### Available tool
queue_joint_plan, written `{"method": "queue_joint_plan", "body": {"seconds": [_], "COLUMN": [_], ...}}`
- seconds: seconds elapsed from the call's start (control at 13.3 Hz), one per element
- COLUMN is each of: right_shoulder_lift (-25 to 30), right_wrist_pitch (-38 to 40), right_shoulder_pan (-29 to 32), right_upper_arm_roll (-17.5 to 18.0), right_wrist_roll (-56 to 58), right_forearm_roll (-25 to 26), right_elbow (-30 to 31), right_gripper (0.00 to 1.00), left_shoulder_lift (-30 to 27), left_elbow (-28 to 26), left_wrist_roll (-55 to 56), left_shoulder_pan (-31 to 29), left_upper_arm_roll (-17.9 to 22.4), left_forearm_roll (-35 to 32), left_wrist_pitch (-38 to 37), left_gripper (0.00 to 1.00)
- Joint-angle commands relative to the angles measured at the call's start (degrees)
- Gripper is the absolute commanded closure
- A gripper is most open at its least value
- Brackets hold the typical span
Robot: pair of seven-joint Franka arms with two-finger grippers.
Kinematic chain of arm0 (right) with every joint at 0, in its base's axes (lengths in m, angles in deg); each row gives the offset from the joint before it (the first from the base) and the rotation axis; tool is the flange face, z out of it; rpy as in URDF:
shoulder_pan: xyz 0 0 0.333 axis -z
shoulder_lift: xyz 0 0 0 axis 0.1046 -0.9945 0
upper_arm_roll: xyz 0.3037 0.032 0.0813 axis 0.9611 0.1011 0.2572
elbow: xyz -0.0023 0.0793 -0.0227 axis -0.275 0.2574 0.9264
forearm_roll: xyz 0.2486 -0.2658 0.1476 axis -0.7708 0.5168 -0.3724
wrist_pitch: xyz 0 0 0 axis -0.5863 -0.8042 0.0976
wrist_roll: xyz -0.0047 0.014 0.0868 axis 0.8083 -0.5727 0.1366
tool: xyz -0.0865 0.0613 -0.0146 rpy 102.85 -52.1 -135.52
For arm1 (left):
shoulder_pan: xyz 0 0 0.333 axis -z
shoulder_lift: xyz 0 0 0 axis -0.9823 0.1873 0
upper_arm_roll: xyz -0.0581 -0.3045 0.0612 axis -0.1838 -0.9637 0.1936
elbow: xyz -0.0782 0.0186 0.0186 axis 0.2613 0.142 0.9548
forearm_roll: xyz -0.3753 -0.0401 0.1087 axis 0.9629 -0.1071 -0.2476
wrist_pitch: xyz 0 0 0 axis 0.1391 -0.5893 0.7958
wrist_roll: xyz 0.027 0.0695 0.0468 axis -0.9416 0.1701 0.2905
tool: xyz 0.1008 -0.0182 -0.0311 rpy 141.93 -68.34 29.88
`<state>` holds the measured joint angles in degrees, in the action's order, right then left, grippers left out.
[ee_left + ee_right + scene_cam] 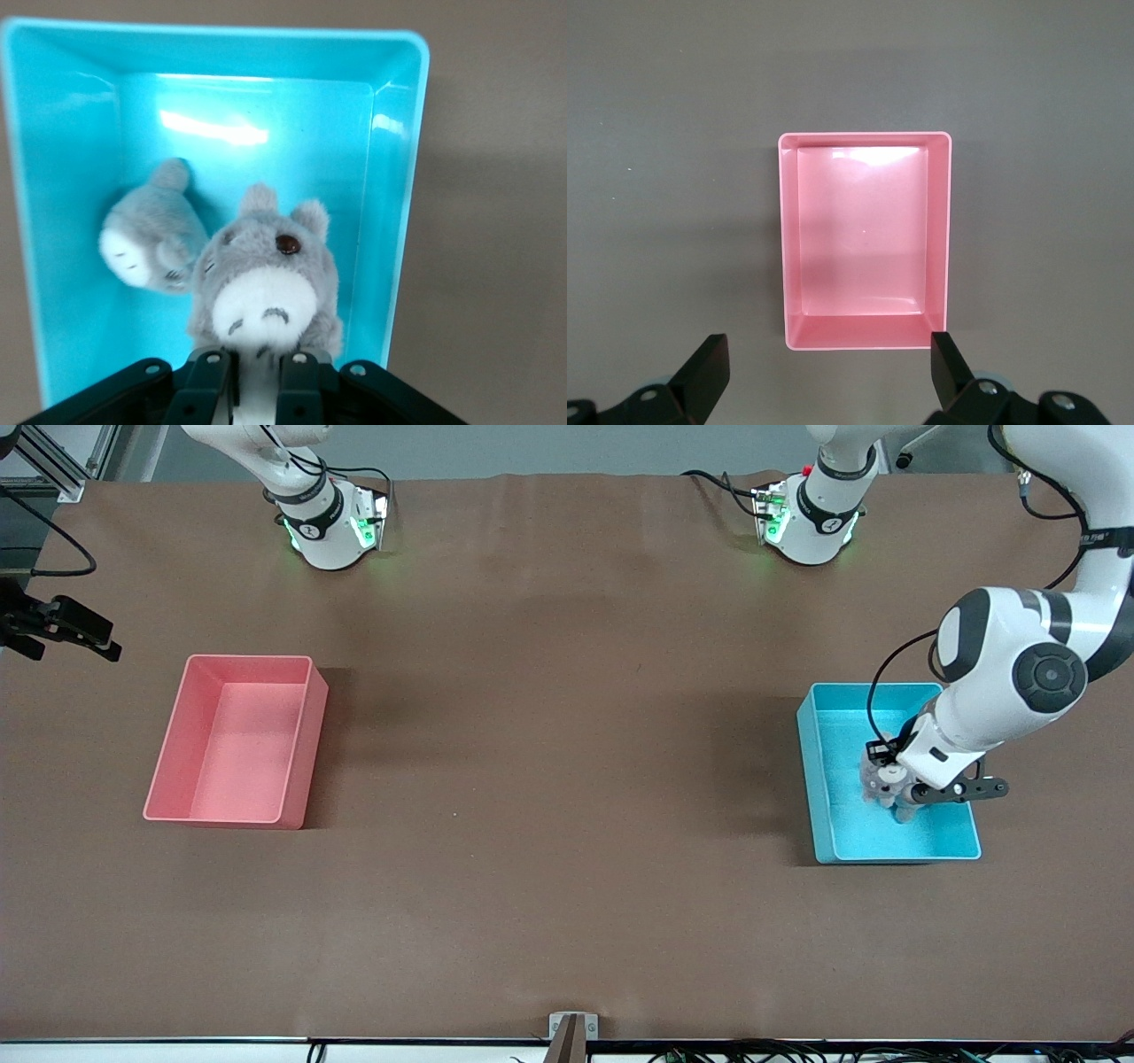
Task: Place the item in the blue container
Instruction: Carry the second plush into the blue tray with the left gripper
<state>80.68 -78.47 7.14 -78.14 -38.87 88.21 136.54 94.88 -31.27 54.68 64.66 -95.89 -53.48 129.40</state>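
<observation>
The blue container (813,779) stands at the left arm's end of the table. My left gripper (893,781) is above it, shut on a grey plush toy (266,283) with a white belly. The fingers (205,390) pinch the toy's lower end, and the toy (879,778) hangs over the container's floor. A second grey plush (146,235) lies on its side on the floor of the container (399,221), beside the held one. My right gripper (828,363) waits high up, open and holding nothing.
A pink bin (299,753) of the same shape stands empty at the right arm's end of the table, seen below the right gripper (84,636) in the right wrist view (868,329). Brown tabletop lies between the two bins.
</observation>
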Motion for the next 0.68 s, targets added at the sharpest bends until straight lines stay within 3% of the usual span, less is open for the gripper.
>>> {"method": "queue_joint_plan", "body": {"seconds": [0.0, 0.38, 0.45, 0.53, 0.6], "right_shoulder_lift": [1.45, 1.45, 1.45, 1.45, 1.45], "right_wrist_pitch": [-0.61, -0.87, -0.87, -0.96, -0.96], "right_shoulder_pan": [0.27, 0.27, 0.27, 0.27, 0.36], "right_upper_arm_roll": [0.28, 0.28, 0.28, 0.28, 0.20], "right_wrist_roll": [0.50, 0.68, 0.85, 1.46, 2.60], "right_forearm_roll": [0.02, -0.33, -0.33, -0.42, -0.42], "right_elbow": [1.64, 1.64, 1.64, 1.64, 1.64], "right_gripper": [0.00, 0.00, 0.00, 0.00, 0.00], "left_shoulder_lift": [2.15, 7.42, 7.17, 6.73, 6.29], "left_elbow": [-1.11, -2.17, -2.17, -2.00, -1.74], "left_wrist_roll": [-0.30, -0.21, -0.21, -0.21, -0.38], "left_shoulder_pan": [-0.48, -1.97, -2.33, -2.33, -2.24], "left_upper_arm_roll": [-0.49, -0.49, -0.58, -0.58, -0.58], "left_forearm_roll": [-2.06, -4.79, -4.79, -4.79, -4.79], "left_wrist_pitch": [1.87, 7.32, 7.33, 6.98, 6.89], "left_gripper": [0.84, 0.78, 0.73, 0.57, 0.21]}}
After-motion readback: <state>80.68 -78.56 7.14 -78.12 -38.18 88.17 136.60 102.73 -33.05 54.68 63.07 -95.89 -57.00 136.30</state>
